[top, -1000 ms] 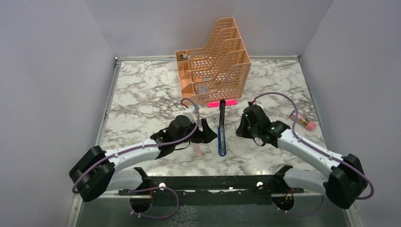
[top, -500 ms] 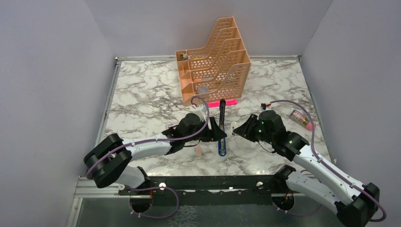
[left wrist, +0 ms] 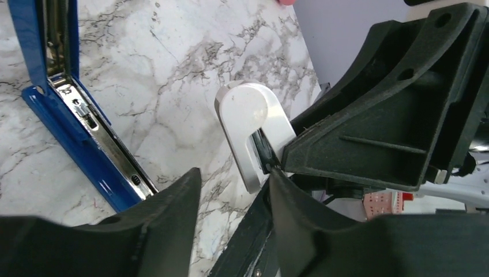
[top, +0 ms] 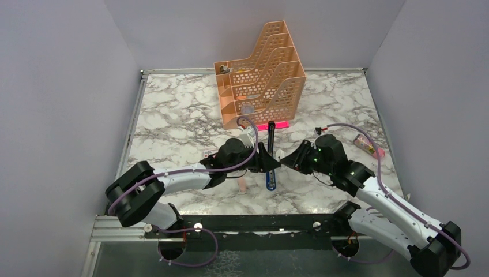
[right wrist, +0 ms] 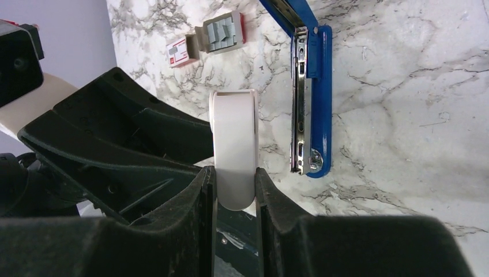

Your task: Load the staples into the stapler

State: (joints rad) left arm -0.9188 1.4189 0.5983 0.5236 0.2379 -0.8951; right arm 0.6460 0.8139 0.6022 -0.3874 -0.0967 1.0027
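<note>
Btw the arms, stapler (right wrist: 323, 104) lay open, long axis near-far. R gripper (right wrist: 233, 173) pinched a white piece (right wrist: 233, 138); L gripper (left wrist: 233, 176) closing, empty. Staples (right wrist: 225, 30) sat on stapler's L side, prob. nearer L gripper.

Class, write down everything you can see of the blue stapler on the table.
The stapler lies swung open on the marble table, in front of the orange rack. It is long and narrow, glossy blue metal by its look, its black far half pointing at the rack. Its silvery inner rail faces up. In the wrist views only the table touches it.
</note>
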